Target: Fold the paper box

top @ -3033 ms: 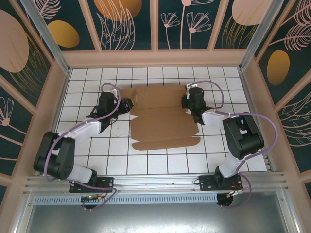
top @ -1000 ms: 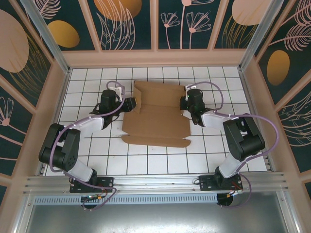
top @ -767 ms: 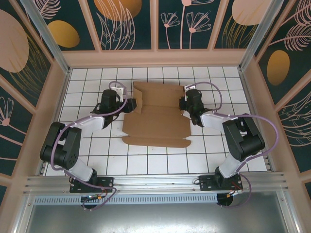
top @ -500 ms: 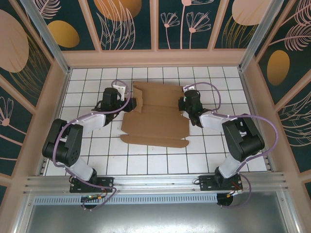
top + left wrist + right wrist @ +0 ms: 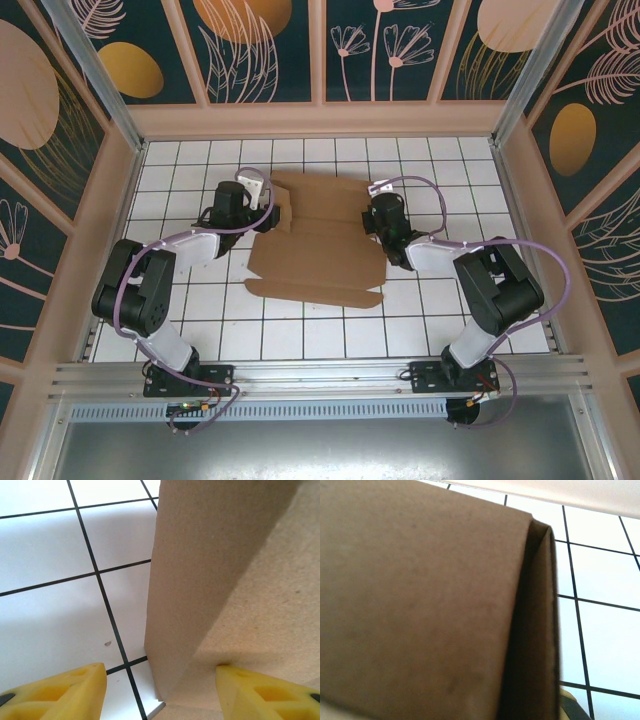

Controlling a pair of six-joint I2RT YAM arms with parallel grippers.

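Left side first: the left gripper sits at the left end of the paper box, pointing inward along it. In the left wrist view its yellow fingers stand apart. A raised end flap rises upright between them. The left finger is clear of the cardboard, with white tile showing in the gap; the right finger looks to rest against the flap's inner face, so we record no clamp here. The box lies mid-table on the tiled table, a little toward the far side. Its long axis runs left to right, straight from one gripper to the other. Its near long flap lies flat toward the arm bases. At the right end, the right gripper is up against the box's right end, jaws together. The right wrist view is crowded by a doubled-over cardboard panel very close to the lens; we cannot tell whether that panel is actually pinched. Judgement: each arm is nearest its own end flap. The next fold likely turns on the left flap, standing between the parted fingers, being pushed inward along the long axis.
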